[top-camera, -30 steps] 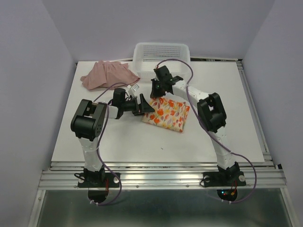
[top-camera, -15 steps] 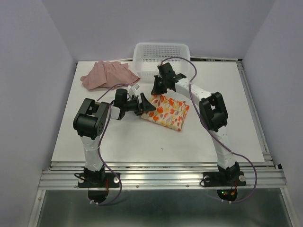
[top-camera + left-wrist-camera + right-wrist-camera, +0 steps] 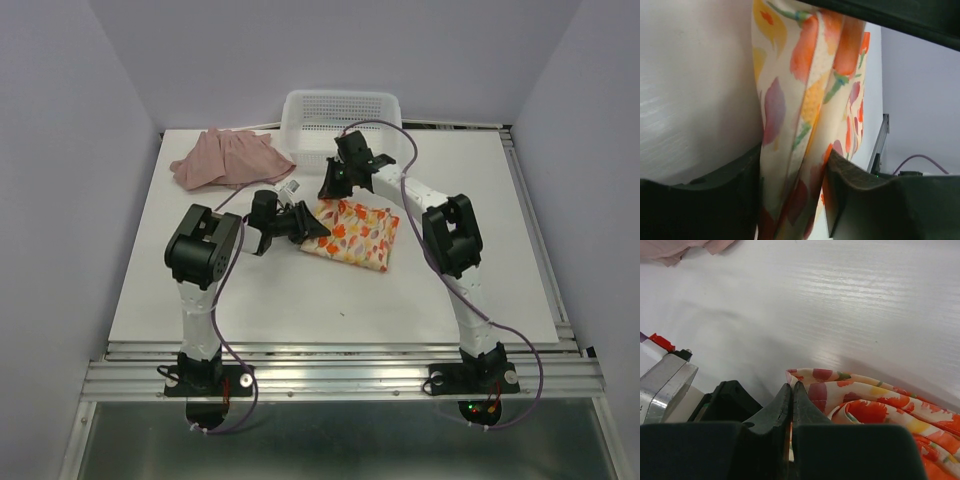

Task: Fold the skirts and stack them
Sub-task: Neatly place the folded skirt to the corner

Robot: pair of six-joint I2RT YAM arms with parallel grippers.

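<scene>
The cream skirt [image 3: 355, 232] with orange, red and yellow print lies folded mid-table. My left gripper [image 3: 315, 228] is at its left edge. In the left wrist view the gripper [image 3: 792, 165] has both fingers pressed against a bunch of the printed fabric [image 3: 805, 100] between them. My right gripper [image 3: 328, 188] is at the skirt's far left corner. Its fingers [image 3: 792, 385] are shut, with a sliver of the printed cloth [image 3: 880, 400] pinched at the corner. The pink ruffled skirt [image 3: 230, 158] lies loose at the back left, apart from both grippers.
A white mesh basket [image 3: 300, 100] stands at the back edge, just behind the right gripper. The pink skirt's hem [image 3: 670, 250] shows at the top left of the right wrist view. Table rails run along the right and near edges.
The left gripper has slid right onto the printed skirt's left edge and its jaws have narrowed round the fabric. The right gripper has shifted slightly backward, staying shut.
</scene>
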